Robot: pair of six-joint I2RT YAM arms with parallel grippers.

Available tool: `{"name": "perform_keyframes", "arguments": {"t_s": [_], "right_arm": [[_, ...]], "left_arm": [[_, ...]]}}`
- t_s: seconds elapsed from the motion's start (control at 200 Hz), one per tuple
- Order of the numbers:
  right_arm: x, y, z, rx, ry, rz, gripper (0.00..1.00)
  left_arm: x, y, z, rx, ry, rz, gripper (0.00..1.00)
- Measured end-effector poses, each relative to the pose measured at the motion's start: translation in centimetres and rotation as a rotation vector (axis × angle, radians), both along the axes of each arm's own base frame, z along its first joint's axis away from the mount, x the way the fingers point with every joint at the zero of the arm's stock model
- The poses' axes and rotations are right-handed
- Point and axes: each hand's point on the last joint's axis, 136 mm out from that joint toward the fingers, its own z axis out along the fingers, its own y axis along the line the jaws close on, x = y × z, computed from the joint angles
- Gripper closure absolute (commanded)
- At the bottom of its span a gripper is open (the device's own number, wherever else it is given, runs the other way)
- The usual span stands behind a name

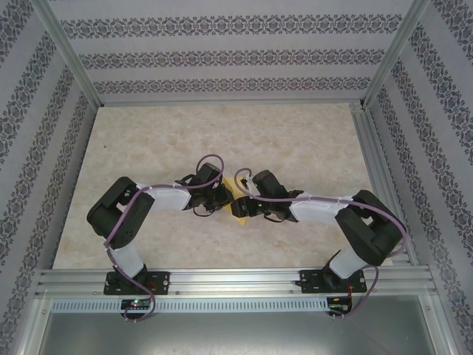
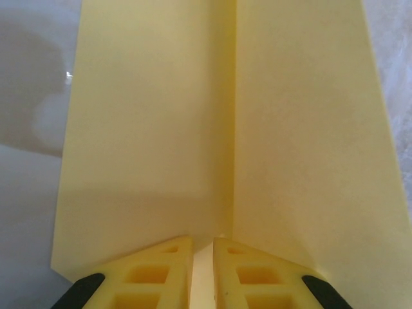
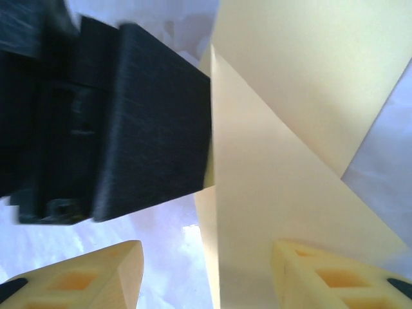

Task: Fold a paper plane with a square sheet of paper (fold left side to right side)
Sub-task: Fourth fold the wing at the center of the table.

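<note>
The square sheet of paper, pale yellow and partly folded, lies mid-table between both grippers. In the left wrist view the sheet spreads ahead with a straight crease up its middle. My left gripper is slightly open at the sheet's near edge, a thin strip of paper showing in its narrow gap; from above this gripper sits just left of the paper. My right gripper stands open, a raised flap of the sheet between its fingers and resting by the right one. Overhead, the right gripper is at the paper's right.
The left gripper's black body is close in front of the right wrist camera. A beige marbled tabletop stretches behind the arms. Aluminium rails run along the near edge and right side, with patterned walls around.
</note>
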Motion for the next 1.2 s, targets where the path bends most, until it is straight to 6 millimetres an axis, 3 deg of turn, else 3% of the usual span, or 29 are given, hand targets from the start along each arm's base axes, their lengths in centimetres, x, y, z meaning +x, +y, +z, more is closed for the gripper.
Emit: {"name": "perform_keyframes", "arguments": {"t_s": [0.14,0.435,0.909,1.199], "right_arm": [[0.1,-0.3,1.2,0.007,-0.025,-0.007,0.49],[-1.4,0.1,0.2,-0.021,0.012,0.016,0.53],[-1.5,-0.2,-1.4,-0.054,0.05,-0.004,0.53],[-1.9,0.0,-2.7,-0.073,0.074,0.006,0.59]], "left_arm": [[0.0,0.0,0.0,0.001,0.001,0.0,0.82],[0.0,0.0,0.0,0.002,0.001,0.0,0.82],[0.0,0.0,0.0,0.003,0.001,-0.001,0.82],[0.0,0.0,0.0,0.004,0.0,0.0,0.82]]}}
